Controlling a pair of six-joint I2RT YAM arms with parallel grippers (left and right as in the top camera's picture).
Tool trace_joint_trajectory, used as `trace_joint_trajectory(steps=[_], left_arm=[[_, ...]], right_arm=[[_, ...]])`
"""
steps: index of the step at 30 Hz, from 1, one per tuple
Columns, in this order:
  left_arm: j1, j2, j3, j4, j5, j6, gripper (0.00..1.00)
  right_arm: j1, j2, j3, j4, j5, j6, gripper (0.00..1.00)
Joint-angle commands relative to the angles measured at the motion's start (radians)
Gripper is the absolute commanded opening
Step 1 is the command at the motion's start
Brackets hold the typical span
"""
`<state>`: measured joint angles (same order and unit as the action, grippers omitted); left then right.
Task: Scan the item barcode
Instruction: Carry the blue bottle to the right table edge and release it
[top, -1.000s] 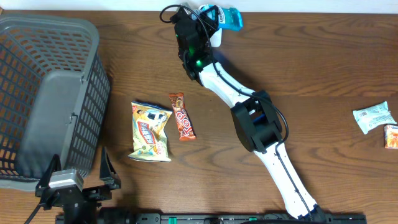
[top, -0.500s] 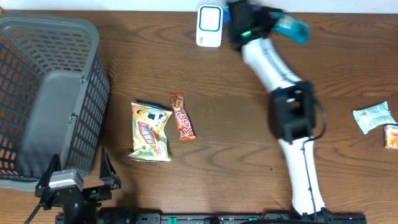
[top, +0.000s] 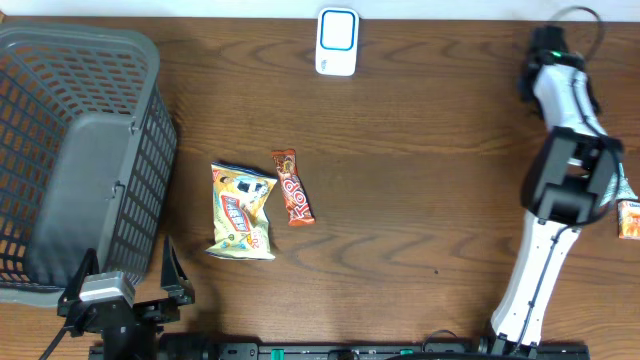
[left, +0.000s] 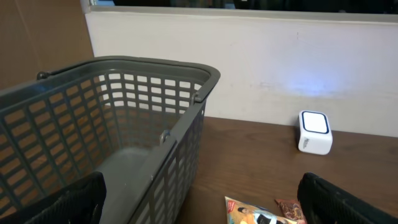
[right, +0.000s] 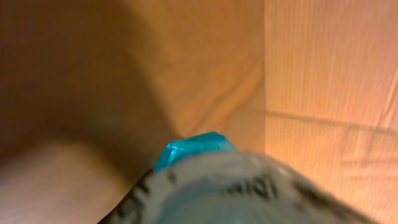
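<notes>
Right wrist view was mostly blur, but the blue-edged crinkly plastic packet (right: 193, 148) looked clamped in the right gripper (top: 548, 45), well right of the white, blue-faced scanner box (top: 337, 40), so I doubt its barcode was readable there. The left gripper (left: 202, 186) sat wide open beside the grey plastic mesh basket (top: 150, 190), out of the way.
</notes>
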<state>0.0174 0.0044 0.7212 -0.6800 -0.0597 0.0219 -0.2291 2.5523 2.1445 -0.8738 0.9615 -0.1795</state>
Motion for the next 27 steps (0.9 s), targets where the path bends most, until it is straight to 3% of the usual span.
trace_joint_trajectory(steps=[1,5,8,10,15,23,27], left_arm=[[-0.004,-0.001,0.002,0.000,-0.013,-0.008,0.98],[-0.004,-0.001,0.002,0.000,-0.013,-0.008,0.98],[-0.004,-0.001,0.002,0.000,-0.013,-0.008,0.98],[-0.004,-0.001,0.002,0.000,-0.013,-0.008,0.98],[-0.004,-0.001,0.002,0.000,-0.013,-0.008,0.98],[-0.004,-0.001,0.002,0.001,-0.013,-0.008,0.98],[-0.004,-0.001,0.002,0.004,-0.013,-0.008,0.98]], right_arm=[[-0.083,-0.044,-0.051,-0.003,-0.142,0.077,0.24],[-0.116,-0.051,-0.050,-0.021,-0.267,0.135,0.47],[-0.107,-0.079,-0.048,-0.020,-0.357,0.134,0.82],[-0.092,-0.108,-0.042,-0.019,-0.401,0.134,0.99],[-0.037,-0.219,-0.024,-0.019,-0.512,0.166,0.99],[0.130,-0.398,-0.024,-0.149,-1.425,0.213,0.99],[0.251,-0.390,-0.041,-0.190,-1.634,0.289,0.99]])
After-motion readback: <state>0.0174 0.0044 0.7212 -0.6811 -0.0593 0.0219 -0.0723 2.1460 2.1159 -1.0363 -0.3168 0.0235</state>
